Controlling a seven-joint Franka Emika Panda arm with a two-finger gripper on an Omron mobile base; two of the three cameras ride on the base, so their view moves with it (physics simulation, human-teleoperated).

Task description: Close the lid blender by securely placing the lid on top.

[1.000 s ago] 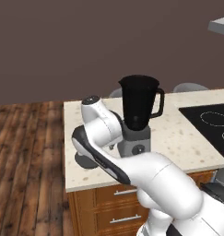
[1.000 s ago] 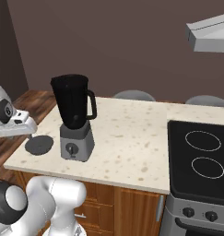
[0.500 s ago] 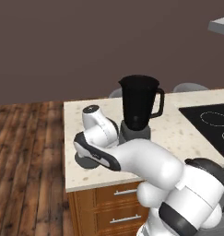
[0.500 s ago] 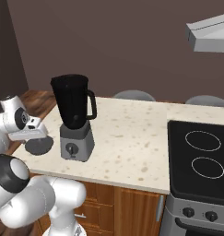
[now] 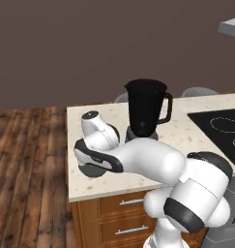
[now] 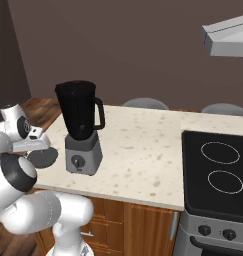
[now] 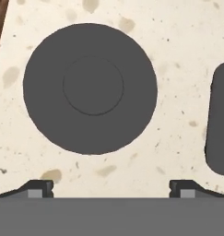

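I hold my gripper (image 7: 111, 188) above the lid (image 7: 90, 88), looking straight down on it, because I must line up with it before I can take it. My two fingertips (image 7: 39, 188) stand wide apart and nothing is between them, so the hand is released and empty.

The lid lies flat on the speckled counter (image 6: 143, 150), near its left edge, just beside the blender (image 6: 82, 125) (its grey base is the dark rounded shape at the right side of the hand view). It is there because it is not yet on the jar, whose top is uncovered.

The lid is a round, dark grey disc with a fainter circle in the middle. It looks thin and low, so I judge that gripping it by the rim will need care.
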